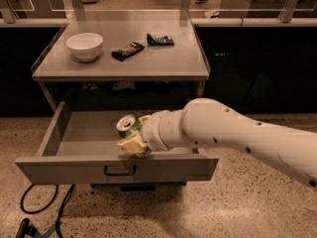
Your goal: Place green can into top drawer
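**Green can held low inside the open top drawer**

Green and silver-topped, the green can (127, 125) sits in the grasp of the gripper (132, 137), whose pale yellowish fingers (130, 145) are closed around its lower body. A thick white arm (233, 133) reaches in from the right of the view to bring it there.

The grey top drawer (54, 165) is pulled fully open. The can is inside its walls, just behind the front panel and a little right of the dark pull handle (120, 170).

The can's long axis is tilted, with its pull-tab top leaning up and to the left, away from the wrist. Its base points down toward the drawer floor. Whether the base touches the floor cannot be told, because the fingers hide it.

Judging from this, the can seems to be where it should go. What is left depends on the short drop straight beneath it, and on righting the tilt so it does not topple when let go.

On the counter (163, 66) above stand a white bowl (84, 46) and two dark packets (128, 50), well apart from the can.
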Controlling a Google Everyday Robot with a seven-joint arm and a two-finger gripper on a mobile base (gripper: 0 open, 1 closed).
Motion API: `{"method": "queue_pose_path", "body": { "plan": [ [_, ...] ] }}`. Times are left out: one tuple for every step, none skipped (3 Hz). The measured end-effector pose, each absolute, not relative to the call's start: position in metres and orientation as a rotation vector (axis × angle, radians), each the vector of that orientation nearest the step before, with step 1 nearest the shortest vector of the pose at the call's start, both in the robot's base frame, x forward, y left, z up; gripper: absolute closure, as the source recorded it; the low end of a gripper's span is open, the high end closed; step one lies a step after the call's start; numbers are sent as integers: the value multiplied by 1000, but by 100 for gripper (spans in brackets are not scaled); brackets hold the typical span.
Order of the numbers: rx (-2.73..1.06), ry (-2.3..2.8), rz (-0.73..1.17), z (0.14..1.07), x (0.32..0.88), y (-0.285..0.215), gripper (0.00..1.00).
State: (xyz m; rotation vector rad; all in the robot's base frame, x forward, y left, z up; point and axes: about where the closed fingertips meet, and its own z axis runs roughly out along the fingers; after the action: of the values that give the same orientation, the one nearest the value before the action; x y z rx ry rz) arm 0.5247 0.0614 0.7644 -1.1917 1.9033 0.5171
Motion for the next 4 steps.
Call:
{"method": "queue_pose_path", "body": {
  "plan": [
    [-1181, 1900, 542, 769, 521, 54, 100],
    [-1061, 1893, 726, 778, 537, 48, 100],
    [-831, 1848, 1013, 776, 565, 68, 100],
    [-761, 1879, 1119, 744, 568, 72, 100]
  ]
}}
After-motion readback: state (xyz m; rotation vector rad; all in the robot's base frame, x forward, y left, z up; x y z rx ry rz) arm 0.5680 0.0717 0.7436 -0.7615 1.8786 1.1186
